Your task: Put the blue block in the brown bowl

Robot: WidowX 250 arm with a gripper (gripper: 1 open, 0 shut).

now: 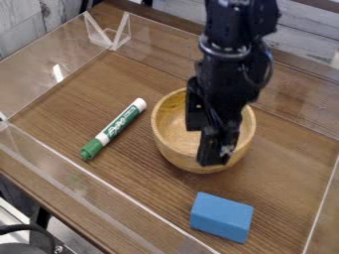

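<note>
The claw [211, 139] hung over the bowl [203, 129], pointing straight down, its two dark fingers spread apart with nothing between them. One finger reached down in front of the bowl's near rim as the camera saw it; whether it was inside the bowl or only above it could not be told from this single view.

The block [220, 215] lay flat on the wooden floor of the tray [79, 189], nearer the camera than the bowl and a little to the picture's right of the claw. It was apart from the bowl, with a strip of bare wood between them. Its long axis ran across the picture, dipping slightly toward the lower right, so the long sides faced roughly toward and away from the bowl.

That was the relation the next move turned on: the claw would have to come toward the camera, clear the bowl's near rim, and drop onto the block, probably with the fingers set across its narrow width.

A marker [113, 129] lay to the left of the bowl, well away from the block and out of the path. The tray's clear walls stood near the block on the right and front, which looked like the only tight side. The block was not yet in the bowl.
</note>
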